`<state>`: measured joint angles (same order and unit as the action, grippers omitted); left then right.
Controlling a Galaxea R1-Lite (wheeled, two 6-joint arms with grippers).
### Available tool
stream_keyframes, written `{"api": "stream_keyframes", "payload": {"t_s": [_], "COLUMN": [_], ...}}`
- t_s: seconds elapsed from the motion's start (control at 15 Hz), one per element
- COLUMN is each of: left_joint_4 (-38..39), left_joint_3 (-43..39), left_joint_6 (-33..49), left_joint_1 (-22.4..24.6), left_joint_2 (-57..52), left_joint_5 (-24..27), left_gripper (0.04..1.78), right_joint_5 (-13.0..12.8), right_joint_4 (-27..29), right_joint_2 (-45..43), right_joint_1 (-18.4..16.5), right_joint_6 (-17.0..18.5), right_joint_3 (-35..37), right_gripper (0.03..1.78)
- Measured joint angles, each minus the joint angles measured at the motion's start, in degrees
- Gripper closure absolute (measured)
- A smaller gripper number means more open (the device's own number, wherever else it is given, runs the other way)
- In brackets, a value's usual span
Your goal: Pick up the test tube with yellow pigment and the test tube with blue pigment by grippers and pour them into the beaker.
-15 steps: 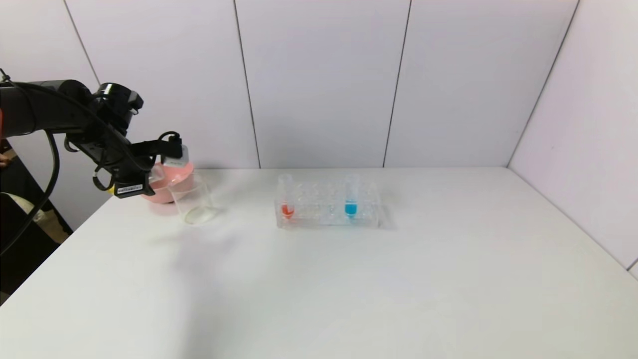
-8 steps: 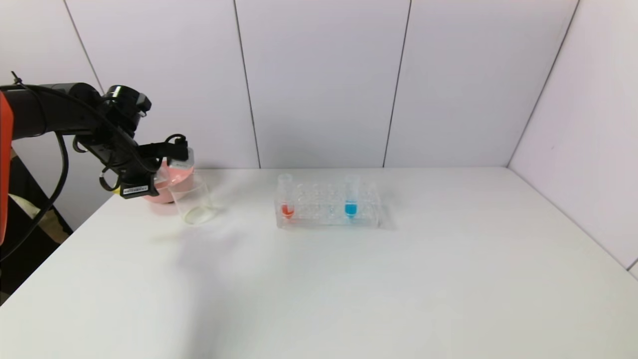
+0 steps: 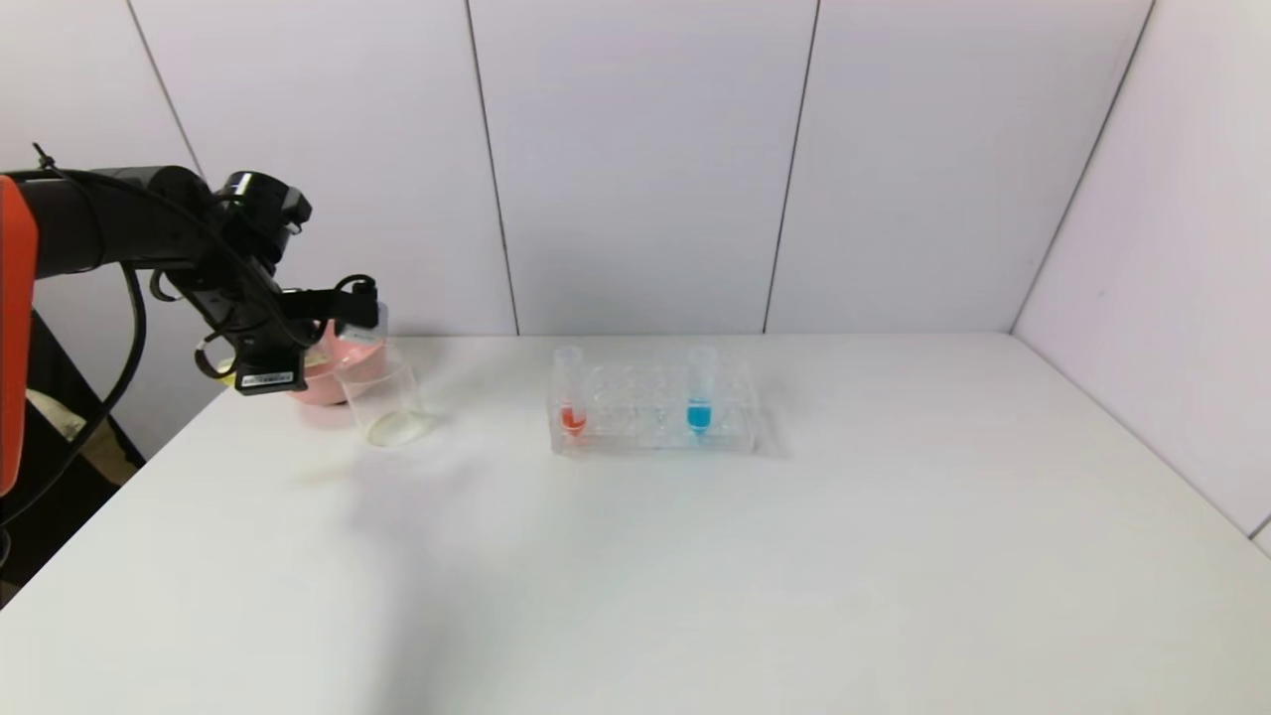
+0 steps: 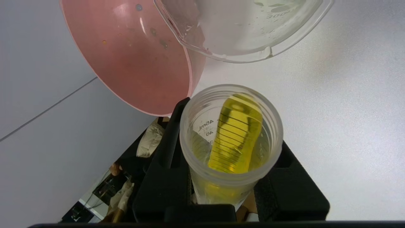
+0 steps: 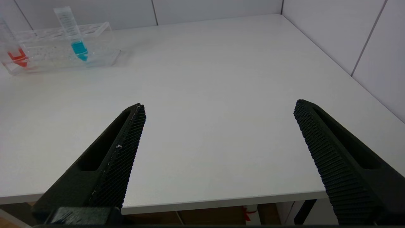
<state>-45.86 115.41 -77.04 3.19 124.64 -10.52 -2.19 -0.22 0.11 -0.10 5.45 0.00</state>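
My left gripper (image 3: 357,306) is shut on the test tube with yellow pigment (image 4: 232,136), its fingers (image 4: 167,152) pressing on both sides just below the mouth. The tube (image 3: 371,326) is tipped over and its mouth faces the beaker (image 3: 385,402). Yellow liquid lies along the tube's inner wall. The beaker's rim (image 4: 269,52) lies just beyond the tube mouth. The test tube with blue pigment (image 3: 700,397) stands upright in the clear rack (image 3: 655,437). My right gripper (image 5: 220,105) stands open and empty over the table's near edge, far from the blue tube (image 5: 74,34).
A pink bowl (image 3: 323,382) sits right behind the beaker at the table's back left; its inside (image 4: 133,53) fills the area beside the tube. A tube with red-orange liquid (image 3: 571,397) stands at the rack's left end. White walls close the back and right.
My left gripper has stayed in about the same place with the yellow tube, its mouth still facing the beaker. The rack and its tubes have not moved.
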Motion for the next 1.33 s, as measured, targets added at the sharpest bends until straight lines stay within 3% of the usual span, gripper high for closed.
{"api": "stream_keyframes", "payload": {"t_s": [0.93, 1.33], "left_joint_4": [0.9, 2.1], "left_joint_3": [0.0, 0.4], "left_joint_6": [-0.6, -0.4], "left_joint_1": [-1.6, -2.6], "left_joint_2": [0.5, 0.8], "left_joint_5": [-6.4, -6.8], "left_gripper": [1.28, 1.28], "right_joint_5": [0.0, 0.0], "right_joint_4": [0.0, 0.0], "right_joint_2": [0.0, 0.0], "right_joint_1": [0.0, 0.0], "right_joint_6": [0.0, 0.0], "right_joint_3": [0.0, 0.0], "right_gripper": [0.1, 0.1]}}
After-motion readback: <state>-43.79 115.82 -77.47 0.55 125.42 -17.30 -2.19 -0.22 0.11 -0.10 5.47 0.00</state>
